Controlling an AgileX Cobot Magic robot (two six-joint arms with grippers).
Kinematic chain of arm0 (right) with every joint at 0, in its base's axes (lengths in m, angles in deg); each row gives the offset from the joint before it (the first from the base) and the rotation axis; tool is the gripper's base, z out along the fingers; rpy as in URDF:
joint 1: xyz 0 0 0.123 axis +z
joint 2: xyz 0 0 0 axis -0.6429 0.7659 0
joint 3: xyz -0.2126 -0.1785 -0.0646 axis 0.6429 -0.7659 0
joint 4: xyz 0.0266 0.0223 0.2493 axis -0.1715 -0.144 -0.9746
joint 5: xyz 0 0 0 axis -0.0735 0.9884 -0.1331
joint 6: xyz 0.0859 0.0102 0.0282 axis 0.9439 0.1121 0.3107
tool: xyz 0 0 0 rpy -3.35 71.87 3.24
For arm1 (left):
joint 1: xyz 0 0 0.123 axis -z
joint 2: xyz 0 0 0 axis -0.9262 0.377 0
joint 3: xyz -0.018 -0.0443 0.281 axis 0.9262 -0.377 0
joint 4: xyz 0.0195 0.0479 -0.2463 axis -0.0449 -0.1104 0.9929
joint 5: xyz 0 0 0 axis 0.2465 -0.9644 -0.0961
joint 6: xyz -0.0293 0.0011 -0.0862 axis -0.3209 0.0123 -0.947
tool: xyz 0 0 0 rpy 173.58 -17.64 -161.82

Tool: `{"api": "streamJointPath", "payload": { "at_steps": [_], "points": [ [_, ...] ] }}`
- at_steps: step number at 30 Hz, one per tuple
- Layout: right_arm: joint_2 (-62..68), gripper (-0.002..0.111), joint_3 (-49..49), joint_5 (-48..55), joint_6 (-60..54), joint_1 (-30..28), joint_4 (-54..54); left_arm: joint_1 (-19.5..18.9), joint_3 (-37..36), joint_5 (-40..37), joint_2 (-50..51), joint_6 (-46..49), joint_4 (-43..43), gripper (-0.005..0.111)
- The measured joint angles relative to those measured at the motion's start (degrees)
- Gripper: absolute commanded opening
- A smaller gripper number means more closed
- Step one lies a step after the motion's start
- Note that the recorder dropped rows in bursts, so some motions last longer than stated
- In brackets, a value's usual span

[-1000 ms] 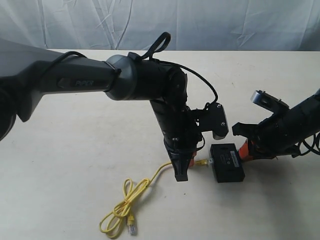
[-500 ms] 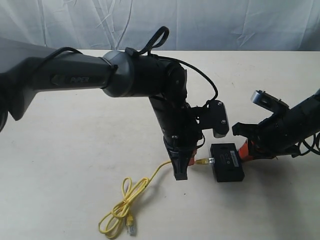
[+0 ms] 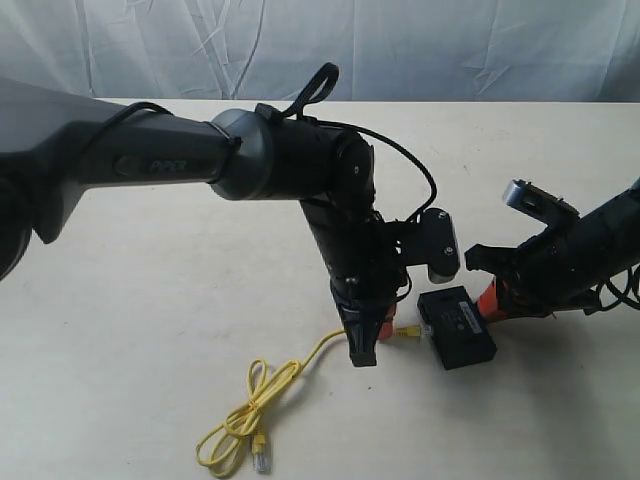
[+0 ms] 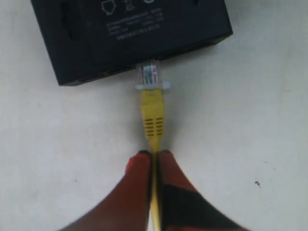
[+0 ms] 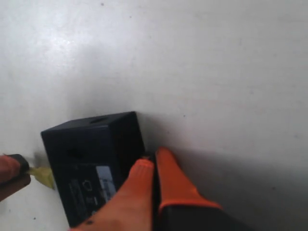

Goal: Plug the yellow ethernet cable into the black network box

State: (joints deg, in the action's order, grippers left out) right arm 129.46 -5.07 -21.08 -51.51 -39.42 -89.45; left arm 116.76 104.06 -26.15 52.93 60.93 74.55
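**Left wrist view.** My left gripper point(image 4: 153, 154) has its orange-and-black fingers point(image 4: 137, 178) pinched shut on the yellow ethernet cable point(image 4: 153, 122), and the cord runs out between the two tips. The grip sits just behind the ribbed yellow boot, on the side away from the black network box point(image 4: 130, 33). Beyond the tips, the boot and the clear plug point(image 4: 150, 76) point straight at the box's side wall. The plug's front end meets that wall, with most of its clear body outside. I cannot tell whether it is seated in a port.

**Right wrist view.** My right gripper point(image 5: 150, 161) has its fingers pressed together with nothing between them. The tips lie against the box at the end opposite the plug.

**Exterior view.** The box lies flat on the pale table point(image 3: 150, 330), label up, between my two grippers. The rest of the cable trails away from the box past the left gripper. It ends in loose loops well apart from the box, with the second plug point(image 3: 262, 462) at their far end.
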Motion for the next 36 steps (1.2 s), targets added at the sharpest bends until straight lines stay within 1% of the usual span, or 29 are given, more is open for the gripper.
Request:
{"api": "streamJointPath", "payload": {
  "at_steps": [8,14,18,22,28,36],
  "points": [
    [0.0,-0.001,0.0,0.11,0.0,0.0,-0.33,0.0,0.0,1.09,0.0,-2.65,-0.2,0.0],
    [0.0,-0.001,0.0,0.2,0.0,0.0,-0.56,0.0,0.0,1.87,0.0,-7.69,-3.23,0.0],
    [0.0,-0.001,0.0,0.34,1.03,0.0,-0.78,0.0,0.0,2.07,0.0,-9.27,-3.85,0.0],
    [0.0,-0.001,0.0,0.39,1.54,0.0,-0.88,0.0,0.0,2.07,0.0,-9.65,-4.08,0.0],
    [0.0,-0.001,0.0,0.48,1.64,0.0,-0.99,0.0,0.0,1.82,0.0,-6.49,-3.02,0.0],
    [0.0,-0.001,0.0,0.48,1.5,0.0,-1.58,0.0,0.0,1.48,0.0,-5.83,-2.78,0.0]
  ]
}}
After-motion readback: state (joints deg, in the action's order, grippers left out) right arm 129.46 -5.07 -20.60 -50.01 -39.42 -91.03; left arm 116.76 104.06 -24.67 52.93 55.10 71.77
